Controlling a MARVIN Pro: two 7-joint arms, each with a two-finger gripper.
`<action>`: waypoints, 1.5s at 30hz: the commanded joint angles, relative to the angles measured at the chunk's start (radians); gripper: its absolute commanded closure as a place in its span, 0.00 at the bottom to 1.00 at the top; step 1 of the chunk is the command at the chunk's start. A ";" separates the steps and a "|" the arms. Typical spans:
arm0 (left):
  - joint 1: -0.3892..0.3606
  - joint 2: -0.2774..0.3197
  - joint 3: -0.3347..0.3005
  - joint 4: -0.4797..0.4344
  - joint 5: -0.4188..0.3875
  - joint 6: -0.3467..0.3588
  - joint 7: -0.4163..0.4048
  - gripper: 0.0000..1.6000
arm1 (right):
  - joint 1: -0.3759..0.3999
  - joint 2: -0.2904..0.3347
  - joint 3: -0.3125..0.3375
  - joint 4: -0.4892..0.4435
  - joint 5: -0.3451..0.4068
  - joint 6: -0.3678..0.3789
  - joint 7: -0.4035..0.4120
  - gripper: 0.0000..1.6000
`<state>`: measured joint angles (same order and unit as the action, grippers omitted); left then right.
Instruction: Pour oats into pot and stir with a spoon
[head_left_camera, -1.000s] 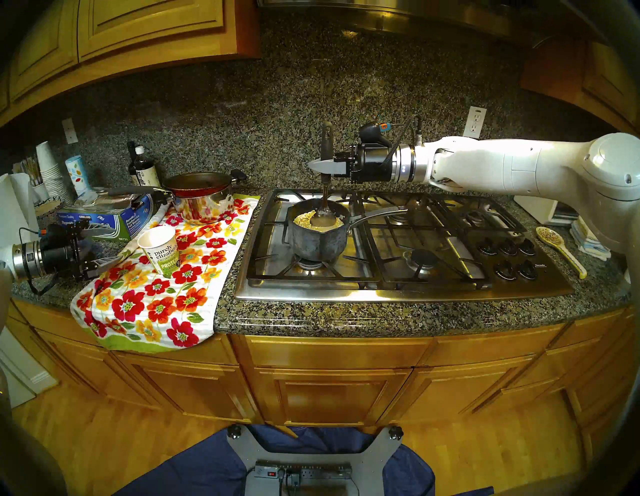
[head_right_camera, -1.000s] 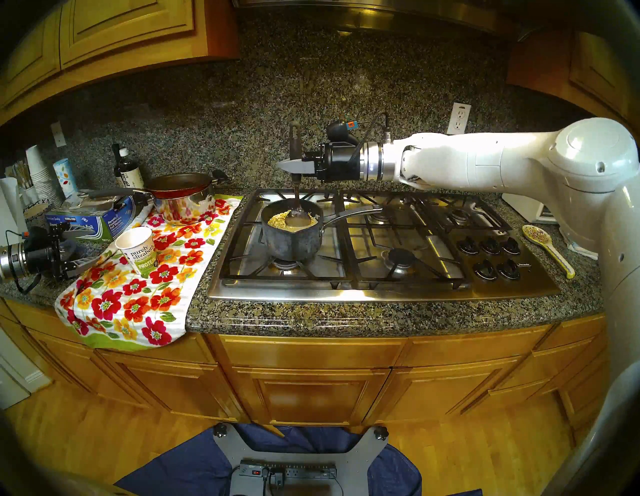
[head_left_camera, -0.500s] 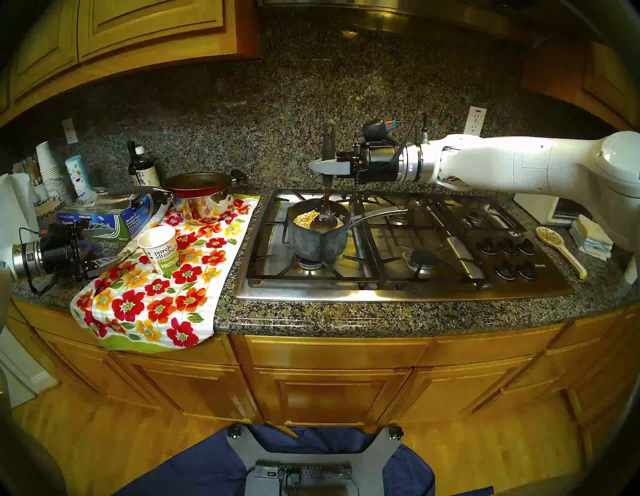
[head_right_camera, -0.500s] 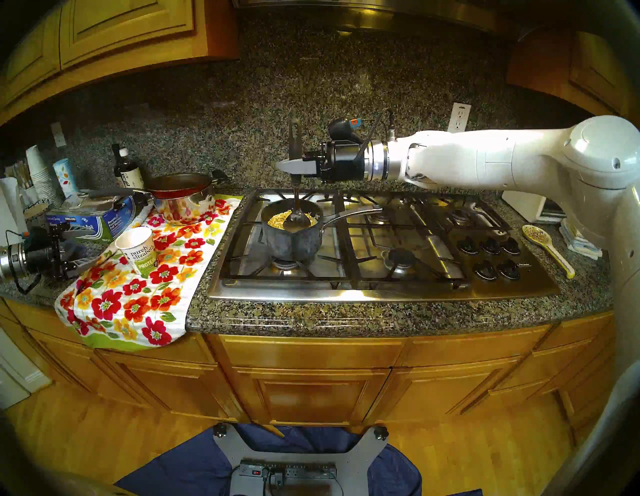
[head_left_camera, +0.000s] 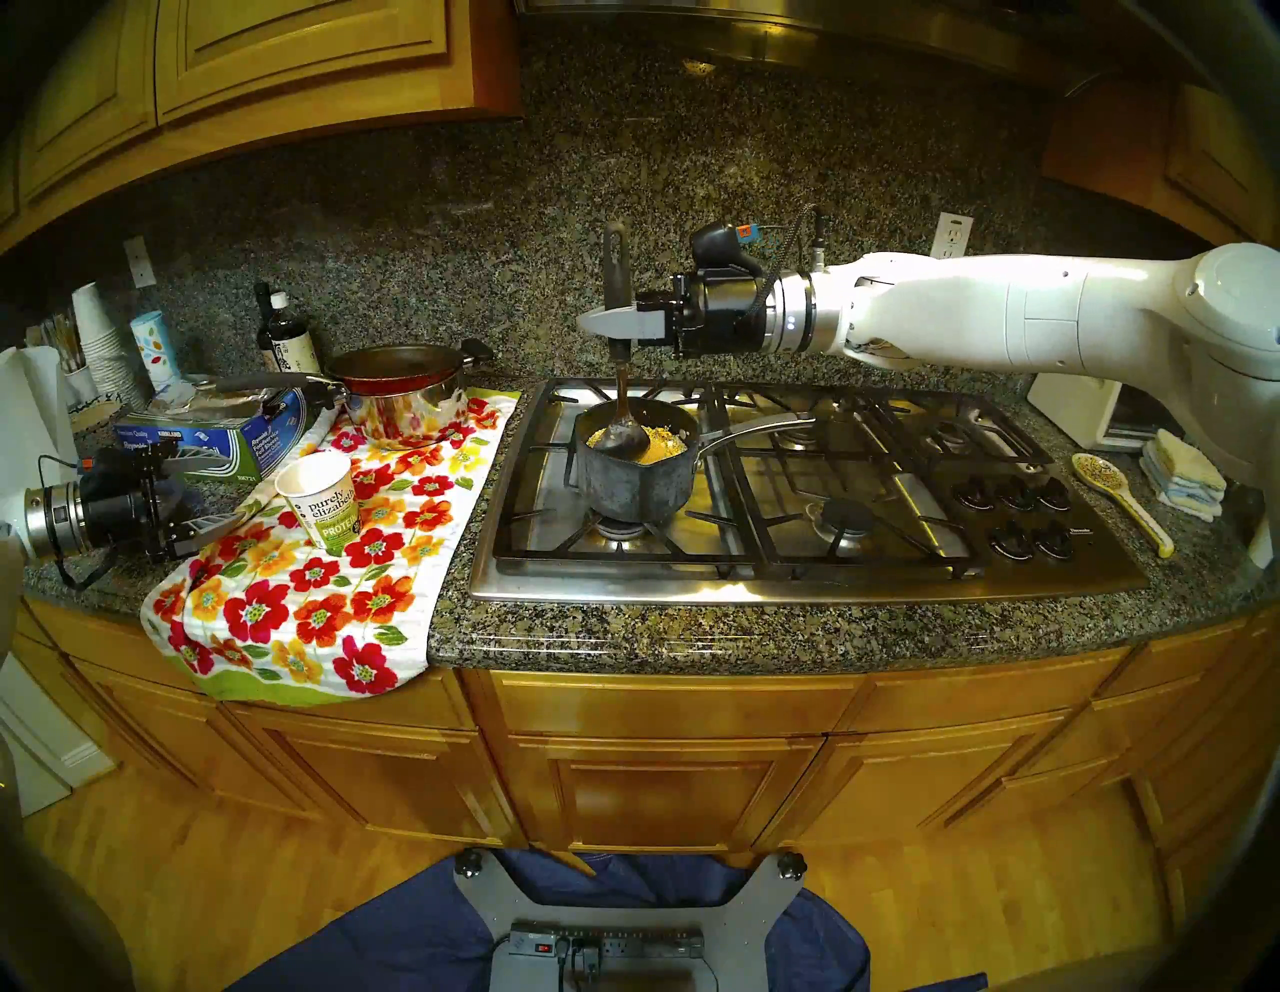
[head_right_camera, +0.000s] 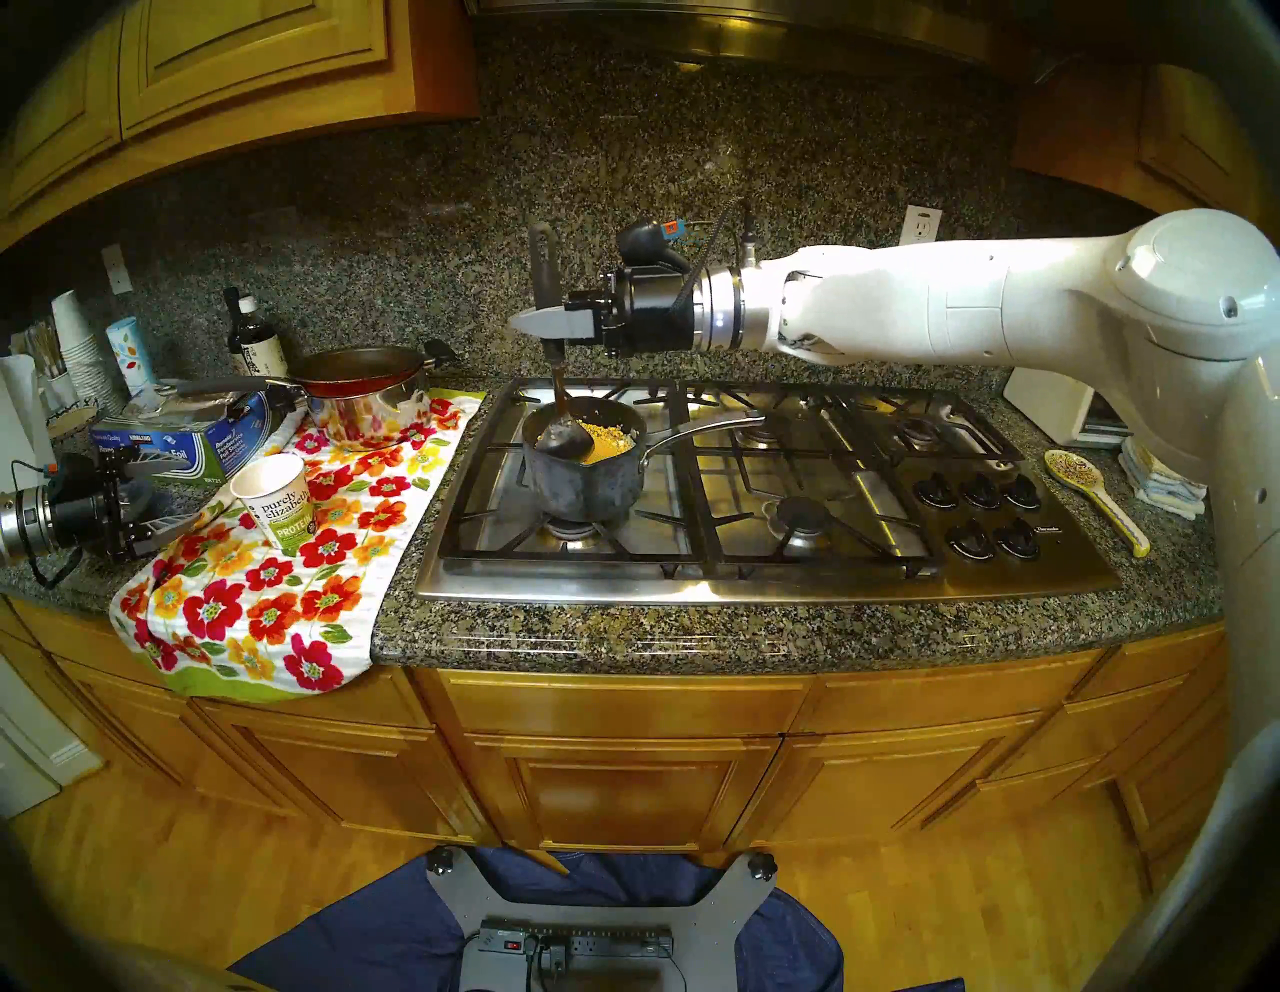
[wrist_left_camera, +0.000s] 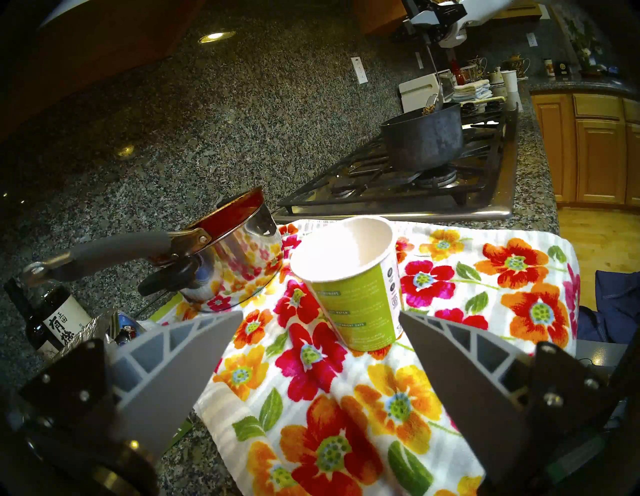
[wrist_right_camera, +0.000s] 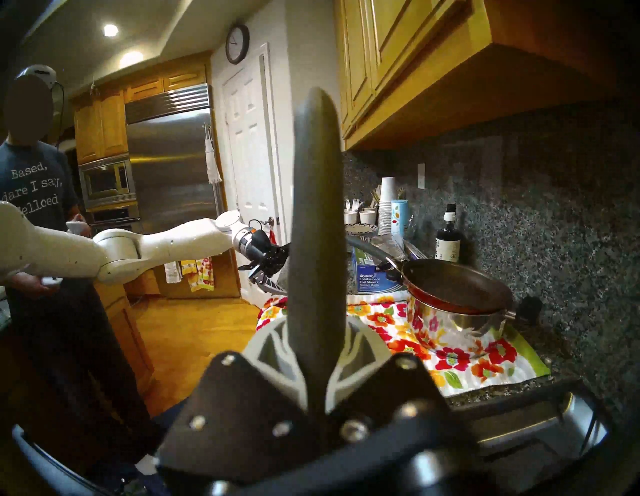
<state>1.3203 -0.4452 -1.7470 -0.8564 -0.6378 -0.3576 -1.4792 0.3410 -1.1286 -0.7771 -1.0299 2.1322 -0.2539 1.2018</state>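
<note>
The dark grey pot (head_left_camera: 634, 478) (head_right_camera: 582, 478) stands on the front left burner, its silver handle (head_left_camera: 755, 429) pointing right. Pale oats (head_left_camera: 665, 443) (head_right_camera: 609, 440) lie inside it. My right gripper (head_left_camera: 609, 324) (head_right_camera: 544, 324) is shut on the black handle of the dark spoon (head_left_camera: 618, 433) (head_right_camera: 562, 438), which hangs upright with its bowl in the pot's left part. The handle (wrist_right_camera: 315, 242) runs up the middle of the right wrist view. The white "purely elizabeth" cup (head_left_camera: 320, 500) (wrist_left_camera: 349, 280) stands empty on the floral towel (head_left_camera: 332, 589). My left gripper (head_left_camera: 208, 495) (wrist_left_camera: 318, 346) is open just left of the cup.
The shiny steel pot (head_left_camera: 405, 409) with the red frying pan (head_left_camera: 395, 364) on it stands on the back of the towel. A foil box (head_left_camera: 208, 440), a dark bottle (head_left_camera: 284, 336) and paper cups (head_left_camera: 104, 346) crowd the back left. A cream speckled spoon (head_left_camera: 1118, 495) lies right of the stove (head_left_camera: 796, 554). A person (wrist_right_camera: 38, 194) stands at the left.
My right gripper has moved left and a little up with the spoon. The spoon's bowl has swept from the pot's middle to its left side, uncovering oats on the right. The left arm stayed still.
</note>
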 joint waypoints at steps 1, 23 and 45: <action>-0.024 0.022 -0.016 -0.007 -0.024 -0.001 -0.004 0.00 | -0.022 -0.066 0.038 0.090 0.025 -0.012 -0.016 1.00; -0.024 0.022 -0.014 -0.006 -0.025 -0.001 -0.004 0.00 | -0.145 -0.144 0.025 0.373 0.025 0.011 0.031 1.00; -0.023 0.023 -0.014 -0.007 -0.025 -0.001 -0.004 0.00 | -0.176 -0.119 0.014 0.515 0.014 0.053 0.147 1.00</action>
<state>1.3200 -0.4444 -1.7450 -0.8555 -0.6406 -0.3582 -1.4788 0.1263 -1.2787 -0.7702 -0.5393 2.1442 -0.2011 1.3254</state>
